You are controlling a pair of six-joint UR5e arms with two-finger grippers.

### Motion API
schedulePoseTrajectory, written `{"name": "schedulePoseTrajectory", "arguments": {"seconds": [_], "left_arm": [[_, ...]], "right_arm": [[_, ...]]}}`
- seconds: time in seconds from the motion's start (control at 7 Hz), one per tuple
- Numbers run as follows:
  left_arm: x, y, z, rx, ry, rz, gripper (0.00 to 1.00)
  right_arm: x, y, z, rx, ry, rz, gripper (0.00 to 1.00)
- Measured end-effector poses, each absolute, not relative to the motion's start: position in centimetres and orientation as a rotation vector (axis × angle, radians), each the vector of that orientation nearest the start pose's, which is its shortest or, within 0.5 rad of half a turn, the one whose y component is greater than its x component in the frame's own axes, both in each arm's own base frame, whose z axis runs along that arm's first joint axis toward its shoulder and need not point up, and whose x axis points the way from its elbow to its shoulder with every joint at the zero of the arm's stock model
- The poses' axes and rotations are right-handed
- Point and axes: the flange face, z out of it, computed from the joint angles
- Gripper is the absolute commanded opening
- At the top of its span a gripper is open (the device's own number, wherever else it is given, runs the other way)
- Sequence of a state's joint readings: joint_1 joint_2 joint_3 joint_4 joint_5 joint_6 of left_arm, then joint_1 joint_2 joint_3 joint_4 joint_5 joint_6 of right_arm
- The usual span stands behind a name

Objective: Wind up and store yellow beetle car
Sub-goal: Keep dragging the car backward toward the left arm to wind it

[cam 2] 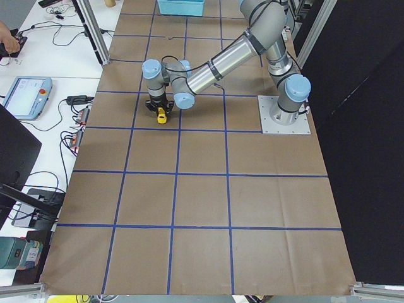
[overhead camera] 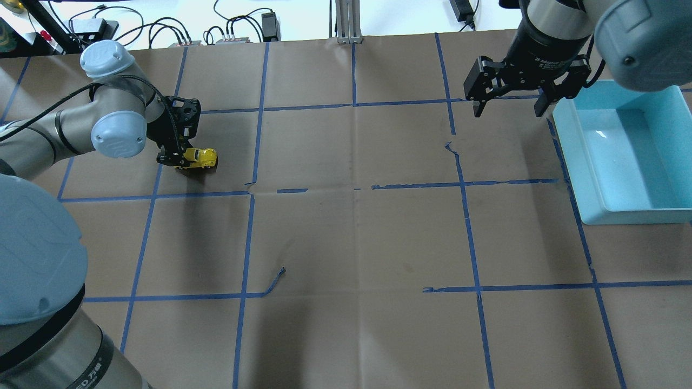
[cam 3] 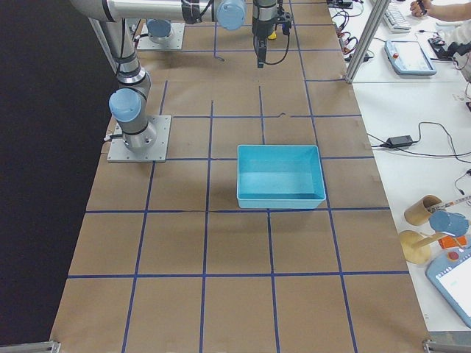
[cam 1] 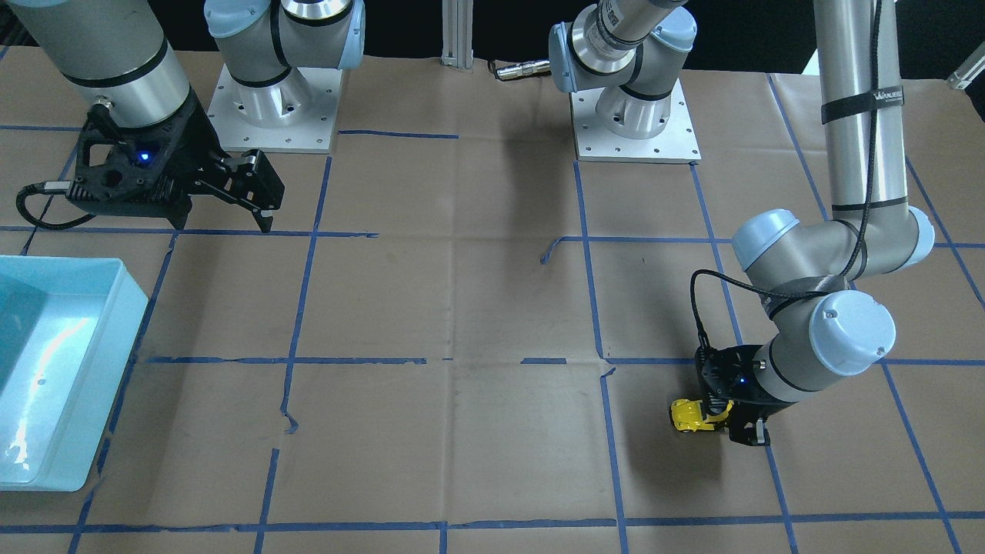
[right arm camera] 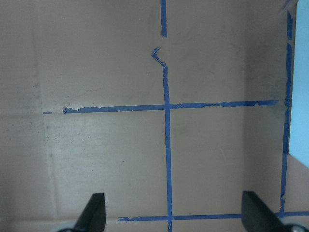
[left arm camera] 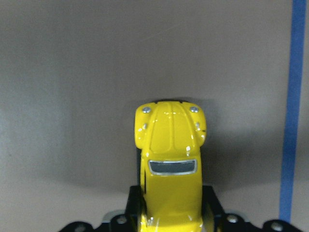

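Gripped at its back end by the left gripper (overhead camera: pixel 178 159), down on the table (overhead camera: pixel 346 243) near the left edge: the yellow beetle car (overhead camera: pixel 201 157). Nose pointing straight away from that gripper. Right gripper (overhead camera: pixel 508 112) wide open, holding nothing, just beside the blue bin (overhead camera: pixel 621 218) at the right edge. Bin well apart from the car.

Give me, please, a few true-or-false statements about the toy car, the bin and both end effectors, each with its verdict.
1. The left end effector is shut on the yellow beetle car. True.
2. The yellow beetle car lies inside the light blue bin. False: it is across the table from the bin, gripped by the left end effector.
3. The right end effector is open and holds nothing. True.
4. The right end effector hangs over the middle of the light blue bin. False: it is beside the bin, above the brown paper table cover.
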State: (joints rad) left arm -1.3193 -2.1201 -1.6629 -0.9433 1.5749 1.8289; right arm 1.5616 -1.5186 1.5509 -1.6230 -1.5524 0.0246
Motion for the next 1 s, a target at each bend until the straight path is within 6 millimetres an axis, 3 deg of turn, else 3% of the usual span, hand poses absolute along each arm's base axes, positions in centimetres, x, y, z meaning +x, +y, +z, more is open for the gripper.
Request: {"name": "schedulePoseTrajectory", "arguments": {"seconds": [1.0], "left_arm": [[5.3,-64.7,18.7,-2.247,-2.177,-0.021,0.00]], "right_arm": [[13.1,-51.7,48.1,0.053,3.120,-0.046,1.00]]}}
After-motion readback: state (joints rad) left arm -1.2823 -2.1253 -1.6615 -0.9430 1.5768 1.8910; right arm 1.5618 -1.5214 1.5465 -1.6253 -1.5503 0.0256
